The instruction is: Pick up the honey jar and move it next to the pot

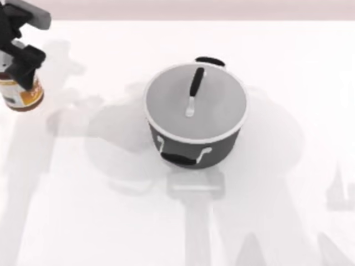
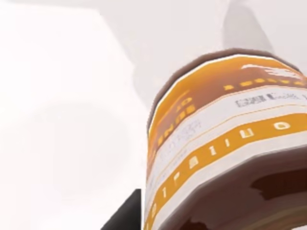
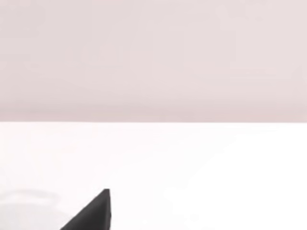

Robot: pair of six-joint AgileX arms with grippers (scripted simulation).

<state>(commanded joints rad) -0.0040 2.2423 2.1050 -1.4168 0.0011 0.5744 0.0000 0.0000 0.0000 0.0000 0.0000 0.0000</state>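
Observation:
The honey jar, with dark brown contents and an orange-and-white label, is at the table's far left, near the back. My left gripper comes down over it from above and is shut on the honey jar; its lid is hidden under the fingers. In the left wrist view the honey jar fills the lower right of the picture, and one dark fingertip lies against its side. The large dark grey pot, with its grey lid and black lid handle, stands at the table's middle, well to the right of the jar. Of my right gripper only one dark fingertip shows, over bare table.
The pot's black side handles stick out toward the front and the back. White table lies between the jar and the pot and all round the pot. A pale wall rises beyond the table's far edge.

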